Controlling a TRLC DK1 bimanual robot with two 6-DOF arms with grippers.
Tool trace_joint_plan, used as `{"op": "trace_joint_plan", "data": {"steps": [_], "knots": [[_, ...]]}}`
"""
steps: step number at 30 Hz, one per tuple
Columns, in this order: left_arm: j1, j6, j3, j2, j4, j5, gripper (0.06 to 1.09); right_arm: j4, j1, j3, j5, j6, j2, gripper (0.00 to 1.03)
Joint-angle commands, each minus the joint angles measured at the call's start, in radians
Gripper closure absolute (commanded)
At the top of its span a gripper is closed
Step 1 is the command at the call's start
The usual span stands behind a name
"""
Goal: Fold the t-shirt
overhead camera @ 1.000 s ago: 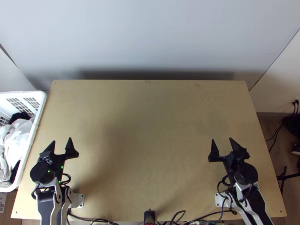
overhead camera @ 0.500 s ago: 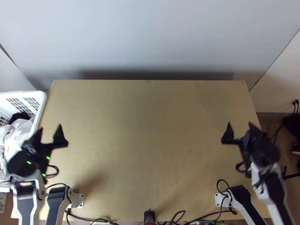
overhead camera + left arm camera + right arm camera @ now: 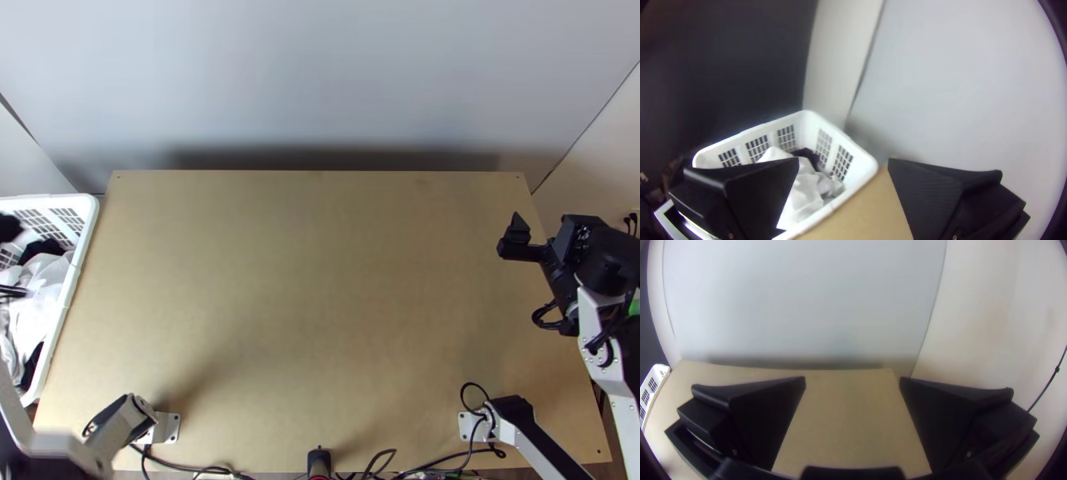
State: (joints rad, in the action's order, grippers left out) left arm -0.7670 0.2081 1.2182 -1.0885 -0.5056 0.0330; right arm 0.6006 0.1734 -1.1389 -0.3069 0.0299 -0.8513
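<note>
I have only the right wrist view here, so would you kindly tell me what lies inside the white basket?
Observer: By the top view, white cloth and black cloth lie bunched in the basket.

Operator: Thank you. Is the left pincer open or shut?

Observer: The left wrist view shows the left pincer open, its two fingers well apart.

Operator: And where is the right pincer over the table?

Observer: From above, the right pincer is at the right-hand side edge of the table.
</note>
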Motion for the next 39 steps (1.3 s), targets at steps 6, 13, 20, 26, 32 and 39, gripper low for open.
{"op": "trace_joint_plan", "data": {"steps": [6, 13, 20, 26, 32, 39], "knots": [[-0.416, -0.055, 0.112, -0.424, 0.07, -0.007, 0.11, 0.126, -0.045, -0.041, 0.0, 0.016, -0.042, 0.05], [-0.474, -0.116, 0.122, -0.62, 0.088, -0.025, 0.11, 0.146, -0.043, -0.041, 0.006, 0.015, -0.02, 0.05], [-0.477, -0.219, 0.179, -0.827, 0.105, -0.171, 0.11, 0.16, -0.043, -0.038, 0.009, 0.016, 0.005, 0.05], [-0.474, -0.231, 0.244, -1.007, 0.141, -0.219, 0.11, 0.168, -0.043, -0.038, 0.009, 0.016, 0.02, 0.05], [-0.446, -0.25, 0.262, -1.094, 0.21, -0.216, 0.11, 0.174, -0.041, -0.051, 0.009, 0.018, 0.026, 0.05], [-0.399, -0.285, 0.274, -1.157, 0.337, -0.208, 0.11, 0.177, -0.041, -0.056, 0.009, 0.018, 0.023, 0.05]]}}
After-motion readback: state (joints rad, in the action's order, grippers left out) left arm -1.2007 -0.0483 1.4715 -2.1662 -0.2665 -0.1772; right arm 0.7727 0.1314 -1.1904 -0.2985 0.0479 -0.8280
